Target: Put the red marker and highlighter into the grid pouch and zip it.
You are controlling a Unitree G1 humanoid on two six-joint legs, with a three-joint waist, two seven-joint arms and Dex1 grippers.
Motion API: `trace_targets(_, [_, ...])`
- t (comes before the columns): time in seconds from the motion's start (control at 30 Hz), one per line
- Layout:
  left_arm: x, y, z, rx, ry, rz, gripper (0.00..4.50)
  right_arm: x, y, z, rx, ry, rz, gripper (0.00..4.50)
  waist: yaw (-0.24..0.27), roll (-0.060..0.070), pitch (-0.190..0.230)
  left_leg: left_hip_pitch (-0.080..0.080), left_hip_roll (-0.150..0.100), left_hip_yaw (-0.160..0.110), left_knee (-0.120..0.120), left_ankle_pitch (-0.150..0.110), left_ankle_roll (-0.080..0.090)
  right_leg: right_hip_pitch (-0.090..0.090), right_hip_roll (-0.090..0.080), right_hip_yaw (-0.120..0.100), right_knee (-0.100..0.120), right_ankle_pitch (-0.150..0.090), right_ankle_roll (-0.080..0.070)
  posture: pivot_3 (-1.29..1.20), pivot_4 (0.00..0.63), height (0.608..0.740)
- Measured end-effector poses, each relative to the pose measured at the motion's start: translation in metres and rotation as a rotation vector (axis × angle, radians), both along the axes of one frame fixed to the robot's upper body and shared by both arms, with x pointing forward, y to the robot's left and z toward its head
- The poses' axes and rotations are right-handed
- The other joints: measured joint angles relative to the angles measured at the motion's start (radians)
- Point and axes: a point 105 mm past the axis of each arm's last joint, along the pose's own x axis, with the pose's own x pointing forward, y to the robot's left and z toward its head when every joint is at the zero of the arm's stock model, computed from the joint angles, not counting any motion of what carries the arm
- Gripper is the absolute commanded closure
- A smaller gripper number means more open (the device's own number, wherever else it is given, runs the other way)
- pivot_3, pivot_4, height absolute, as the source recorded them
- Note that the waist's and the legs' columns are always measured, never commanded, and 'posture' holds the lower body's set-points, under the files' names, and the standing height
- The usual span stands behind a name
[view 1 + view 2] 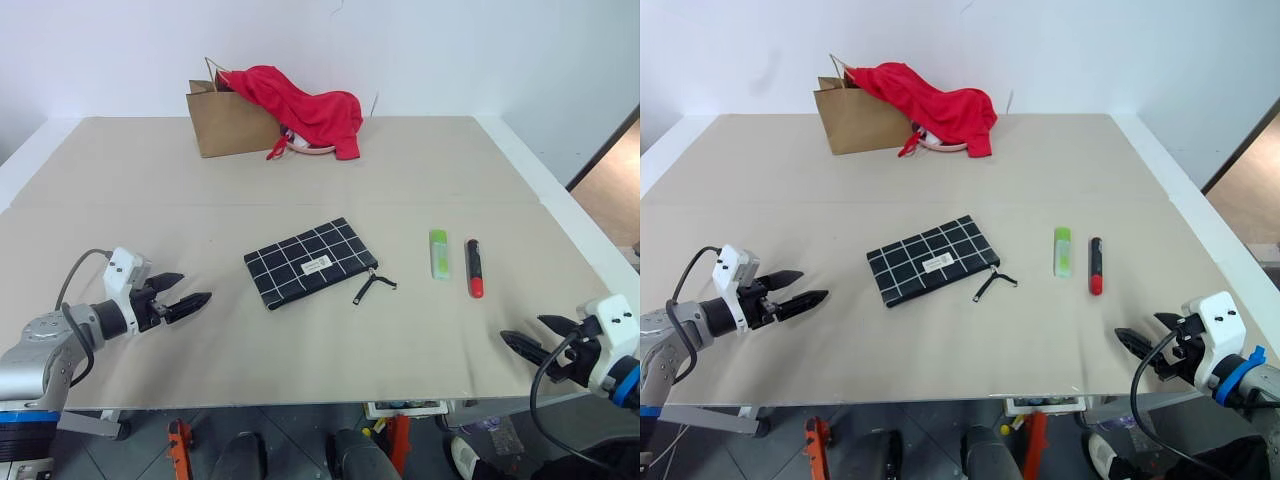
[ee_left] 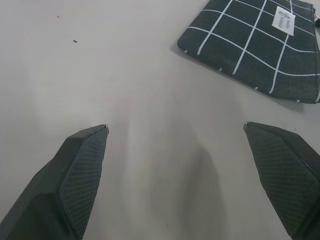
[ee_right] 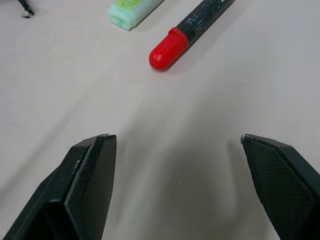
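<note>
Grid pouch (image 1: 310, 262) lies flat mid-desk (image 1: 300, 180), looks zipped. Highlighter (image 1: 438, 253) is to its right, red marker (image 1: 474, 267) just past that. Both tools wide apart & empty: left tool (image 1: 185, 298) left of pouch, right tool (image 1: 530, 340) near marker. Prob. unzip pouch first, left tool pinning it.

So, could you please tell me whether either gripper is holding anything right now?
Nothing is held. The left gripper and the right gripper are both open and empty above the table.
</note>
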Motion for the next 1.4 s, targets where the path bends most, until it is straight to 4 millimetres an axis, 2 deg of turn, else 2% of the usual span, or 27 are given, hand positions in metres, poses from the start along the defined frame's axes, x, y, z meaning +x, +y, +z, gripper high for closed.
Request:
trace_targets(0.33, [-0.003, -0.005, 0.009, -0.053, -0.031, -0.066, 0.0, 0.007, -0.005, 0.003, 0.019, -0.02, -0.017, 0.19, 0.0, 0.0, 0.0, 0.0, 0.0, 0.0, 0.0, 0.0, 0.0, 0.0, 0.0, 0.0, 0.0, 0.0, 0.0, 0.0, 0.15, 0.74])
trace_targets(0.5, [-0.001, -0.008, 0.018, -0.034, -0.124, -0.154, 0.0, 0.015, -0.002, 0.012, 0.019, -0.055, -0.005, 0.19, 0.001, 0.0, 0.0, 0.0, 0.0, 0.0, 0.0, 0.0, 0.0, 0.0, 0.0, 0.0, 0.0, 0.0, 0.0, 0.0, 0.15, 0.74])
trace_targets(0.53, [-0.001, -0.009, 0.018, -0.007, -0.147, -0.174, 0.0, 0.016, -0.002, 0.013, 0.02, -0.06, -0.001, 0.56, 0.001, 0.0, 0.0, 0.0, 0.0, 0.0, 0.0, 0.0, 0.0, 0.0, 0.0, 0.0, 0.0, 0.001, 0.0, 0.0, 0.15, 0.74])
trace_targets(0.57, [-0.001, -0.009, 0.017, 0.024, -0.166, -0.19, 0.0, 0.017, -0.001, 0.014, 0.022, -0.065, 0.003, 0.7, 0.001, 0.0, 0.0, 0.0, 0.0, 0.001, 0.0, 0.0, 0.0, 0.0, 0.0, 0.0, 0.0, 0.001, 0.001, 0.0, 0.15, 0.74])
trace_targets(0.63, [-0.006, -0.017, 0.01, 0.195, -0.251, -0.308, 0.0, 0.027, 0.01, 0.026, 0.047, -0.11, 0.049, 1.43, -0.001, 0.001, 0.0, 0.001, 0.0, 0.003, 0.0, 0.0, 0.0, 0.0, 0.0, 0.003, 0.0, 0.001, 0.001, 0.0, 0.15, 0.74])
trace_targets(0.7, [-0.01, -0.026, 0.004, 0.282, -0.309, -0.401, 0.0, 0.035, 0.026, 0.038, 0.066, -0.15, 0.121, 2.6, -0.001, 0.0, 0.0, 0.001, 0.0, 0.003, 0.0, 0.0, 0.0, 0.0, 0.0, 0.003, 0.0, 0.001, 0.001, 0.0, 0.15, 0.74])
trace_targets(0.73, [-0.011, -0.027, 0.002, 0.309, -0.326, -0.425, 0.0, 0.036, 0.031, 0.04, 0.073, -0.158, 0.14, 2.78, 0.0, 0.0, 0.0, 0.001, 0.0, 0.002, 0.0, 0.0, 0.0, 0.0, 0.0, 0.003, 0.0, 0.001, 0.001, 0.0, 0.15, 0.74])
trace_targets(0.8, [-0.012, -0.031, -0.002, 0.377, -0.36, -0.478, 0.0, 0.043, 0.04, 0.045, 0.089, -0.169, 0.175, 3.87, 0.0, 0.001, 0.0, 0.0, 0.0, 0.003, 0.0, 0.0, 0.0, 0.0, 0.0, 0.003, 0.0, 0.002, 0.001, 0.0, 0.15, 0.74])
trace_targets(0.83, [-0.013, -0.04, -0.003, 0.43, -0.396, -0.542, 0.0, 0.051, 0.053, 0.051, 0.102, -0.184, 0.223, 4.38, 0.0, 0.001, 0.0, 0.0, 0.0, 0.003, 0.001, 0.0, 0.0, 0.0, 0.0, 0.004, 0.0, 0.002, 0.001, 0.0, 0.15, 0.74])
trace_targets(0.93, [-0.013, -0.056, -0.003, 0.507, -0.462, -0.634, 0.0, 0.061, 0.086, 0.064, 0.117, -0.224, 0.338, 4.46, 0.0, 0.0, 0.0, 0.0, 0.0, 0.004, 0.001, 0.0, 0.0, 0.0, 0.0, 0.005, 0.0, 0.004, 0.005, 0.0, 0.15, 0.74])
trace_targets(1.0, [-0.013, -0.061, -0.005, 0.542, -0.481, -0.664, 0.0, 0.066, 0.099, 0.064, 0.125, -0.223, 0.381, 4.46, -0.001, 0.0, 0.0, 0.0, 0.0, 0.004, 0.001, 0.0, 0.0, 0.0, 0.001, 0.005, 0.0, 0.004, 0.006, 0.0, 0.15, 0.74])
trace_targets(1.07, [-0.008, -0.071, -0.003, 0.615, -0.542, -0.71, 0.0, 0.081, 0.135, 0.065, 0.152, -0.236, 0.469, 4.46, -0.004, 0.001, 0.0, 0.0, 0.001, 0.005, 0.001, 0.0, 0.001, -0.001, 0.001, 0.005, 0.0, 0.006, 0.006, 0.0, 0.15, 0.74])
trace_targets(1.13, [-0.004, -0.081, 0.0, 0.657, -0.592, -0.74, 0.0, 0.094, 0.162, 0.065, 0.142, -0.239, 0.52, 4.46, -0.002, 0.001, 0.0, 0.0, 0.001, 0.005, 0.001, 0.0, 0.001, -0.001, 0.002, 0.005, 0.001, 0.006, 0.006, 0.0, 0.15, 0.74])
trace_targets(1.23, [-0.001, -0.088, 0.001, 0.67, -0.625, -0.749, 0.0, 0.106, 0.173, 0.061, 0.1, -0.221, 0.533, 4.46, 0.003, 0.001, 0.0, -0.001, 0.0, 0.005, 0.002, 0.0, 0.001, -0.002, 0.001, 0.005, 0.001, 0.006, 0.007, 0.0, 0.15, 0.74])
trace_targets(1.3, [0.003, -0.094, 0.003, 0.671, -0.645, -0.745, 0.0, 0.115, 0.188, 0.057, 0.059, -0.209, 0.573, 4.46, 0.003, 0.001, 0.0, -0.002, 0.0, 0.005, 0.002, 0.0, 0.002, -0.002, 0.0, 0.006, 0.001, 0.006, 0.007, 0.0, 0.15, 0.74])
trace_targets(1.33, [0.006, -0.103, 0.006, 0.673, -0.665, -0.75, 0.0, 0.12, 0.205, 0.051, 0.011, -0.194, 0.628, 4.46, 0.003, 0.001, 0.0, -0.004, 0.0, 0.005, 0.003, 0.0, 0.002, -0.003, 0.001, 0.005, 0.001, 0.006, 0.007, 0.0, 0.15, 0.74])
trace_targets(1.4, [0.006, -0.102, 0.005, 0.676, -0.663, -0.748, 0.0, 0.12, 0.207, 0.047, -0.004, -0.184, 0.636, 4.46, 0.003, 0.001, 0.0, -0.004, 0.0, 0.005, 0.003, 0.0, 0.002, -0.004, 0.001, 0.005, 0.001, 0.006, 0.006, 0.0, 0.15, 0.74])
